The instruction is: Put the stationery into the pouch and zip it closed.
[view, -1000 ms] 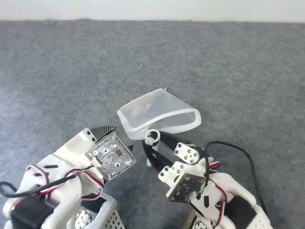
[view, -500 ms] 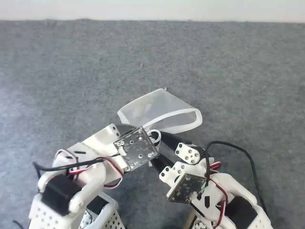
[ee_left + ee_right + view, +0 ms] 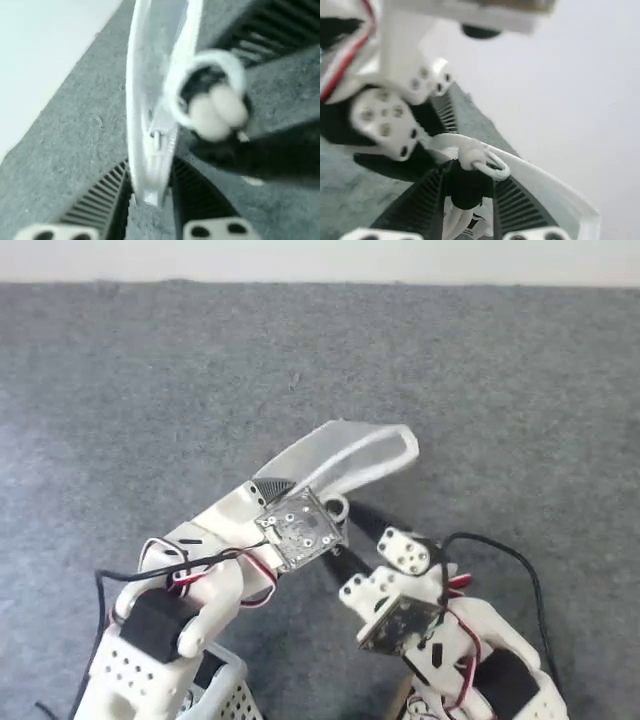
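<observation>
Grey carpet (image 3: 120,390) covers the table, and 2 white arms rise from its near edge, side by side. A black cable (image 3: 520,570) loops over the right one.

The left gripper (image 3: 150,170) is nearly closed, with only a narrow gap between its black ribbed fingers (image 3: 100,205). The white zip edge of the pouch (image 3: 145,100) is pinched in that gap. In the high view this gripper sits at the near left end of the pouch.

Just beside it, the right gripper (image 3: 468,185) is clamped on the black zip pull (image 3: 466,186). A white ring (image 3: 490,167) with a knotted bead hangs off that pull. In the high view the ring (image 3: 335,507) lies between the 2 wrists, touching the near rim of the pouch.

Beyond both grippers the translucent pouch (image 3: 350,452) slants away and to the right, drawn long and flat with its 2 rims close together. Whether any stationery is inside cannot be told.

Farthest off, a pale wall (image 3: 320,258) runs along the back of the carpet.
</observation>
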Controlling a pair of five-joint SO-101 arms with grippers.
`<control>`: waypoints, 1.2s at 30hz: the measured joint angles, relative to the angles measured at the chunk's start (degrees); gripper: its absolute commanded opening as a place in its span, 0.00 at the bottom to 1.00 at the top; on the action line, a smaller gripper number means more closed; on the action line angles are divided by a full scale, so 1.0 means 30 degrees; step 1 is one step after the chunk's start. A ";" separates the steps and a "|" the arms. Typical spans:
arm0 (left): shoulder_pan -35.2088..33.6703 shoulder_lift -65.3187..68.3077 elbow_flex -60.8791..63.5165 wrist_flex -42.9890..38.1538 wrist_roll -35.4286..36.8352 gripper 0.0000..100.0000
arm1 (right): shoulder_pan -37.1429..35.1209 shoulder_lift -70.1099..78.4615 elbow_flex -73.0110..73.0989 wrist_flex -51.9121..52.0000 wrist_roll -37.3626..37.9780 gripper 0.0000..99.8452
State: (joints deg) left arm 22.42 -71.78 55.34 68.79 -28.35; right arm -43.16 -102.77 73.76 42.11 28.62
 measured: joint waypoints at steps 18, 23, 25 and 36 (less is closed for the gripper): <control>0.0059 -0.0469 0.1963 -0.2725 0.2696 0.01 | 0.2579 0.0029 0.1788 -0.4308 -0.1524 0.01; 0.0059 -0.0498 0.2110 -0.2930 0.2755 0.01 | 0.2930 0.0029 0.2227 -0.5333 -0.1524 0.01; 0.0059 -0.0498 0.2168 -0.2989 0.2755 0.01 | 0.3253 0.0059 0.2227 -0.5685 -0.1524 0.01; -0.0879 -0.0498 0.2227 -0.3341 0.3018 0.01 | 0.5011 0.4308 0.2051 -0.8264 -0.2667 0.01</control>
State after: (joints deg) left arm 19.78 -73.27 62.02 58.77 -19.30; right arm -28.13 -89.85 79.91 17.32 20.62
